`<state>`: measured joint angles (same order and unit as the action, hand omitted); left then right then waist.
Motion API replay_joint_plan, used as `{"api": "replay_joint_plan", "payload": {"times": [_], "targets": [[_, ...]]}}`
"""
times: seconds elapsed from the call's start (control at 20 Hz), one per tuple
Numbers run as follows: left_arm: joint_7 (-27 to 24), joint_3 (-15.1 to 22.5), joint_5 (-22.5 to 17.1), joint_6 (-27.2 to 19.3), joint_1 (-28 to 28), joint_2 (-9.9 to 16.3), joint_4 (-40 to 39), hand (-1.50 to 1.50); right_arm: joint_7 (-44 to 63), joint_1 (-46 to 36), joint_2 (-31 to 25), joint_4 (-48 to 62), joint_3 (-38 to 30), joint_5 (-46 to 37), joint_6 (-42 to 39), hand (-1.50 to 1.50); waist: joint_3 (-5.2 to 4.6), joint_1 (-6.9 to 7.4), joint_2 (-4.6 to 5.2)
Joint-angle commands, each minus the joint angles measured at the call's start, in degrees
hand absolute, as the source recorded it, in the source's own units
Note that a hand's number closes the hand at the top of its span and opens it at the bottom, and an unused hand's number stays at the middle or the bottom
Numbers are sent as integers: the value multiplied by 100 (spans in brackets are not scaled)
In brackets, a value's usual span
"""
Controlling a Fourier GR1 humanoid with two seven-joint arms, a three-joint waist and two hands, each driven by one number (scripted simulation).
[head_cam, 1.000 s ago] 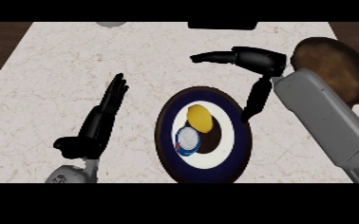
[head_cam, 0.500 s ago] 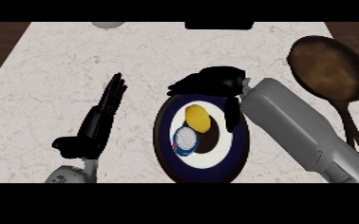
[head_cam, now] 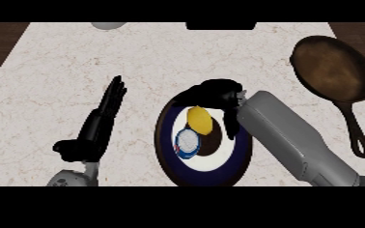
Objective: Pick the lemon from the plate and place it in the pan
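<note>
- The right hand (head_cam: 214, 94) is now hanging over the far rim of the plate (head_cam: 167, 125), its fingers curling down just above the far end of the lemon (head_cam: 200, 120); half a second ago it was sitting a little farther beyond the plate, and a second ago it was beyond the plate's far right rim, nearer the pan (head_cam: 329, 67).
- That approach is bringing the grasp close, though the fingers are not yet closing round the lemon: they are bent but holding nothing that I can see, and whether a fingertip is touching the fruit cannot be told.
- The lemon is lying on the plate, toward its far half, just beside a small round blue-rimmed object (head_cam: 188, 143) and partly over a dark brown patch (head_cam: 212, 145); it is sitting where it sat in both earlier frames.
- The pan is resting well to the right of the plate, handle pointing toward the near edge, with nothing in it.
- The left hand (head_cam: 96, 125) is resting to the left of the plate, fingers straight and pointing away, unchanged across the frames.
- Judging from this, the pick is about to begin and the placing is still ahead.
</note>
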<state>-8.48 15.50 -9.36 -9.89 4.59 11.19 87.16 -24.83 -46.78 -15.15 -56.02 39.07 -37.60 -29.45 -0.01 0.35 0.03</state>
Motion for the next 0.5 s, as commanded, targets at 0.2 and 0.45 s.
{"api": "replay_joint_plan", "payload": {"times": [0.2,0.45], "targets": [[224,-389,-51,440,-146,193,303,0,17,445,183,-254,-571,-503,-148,-150,0,-24,-9],[355,-220,315,157,-28,-250,277,0,-307,449,486,253,-747,-934,-39,-150,1,-20,-4]]}}
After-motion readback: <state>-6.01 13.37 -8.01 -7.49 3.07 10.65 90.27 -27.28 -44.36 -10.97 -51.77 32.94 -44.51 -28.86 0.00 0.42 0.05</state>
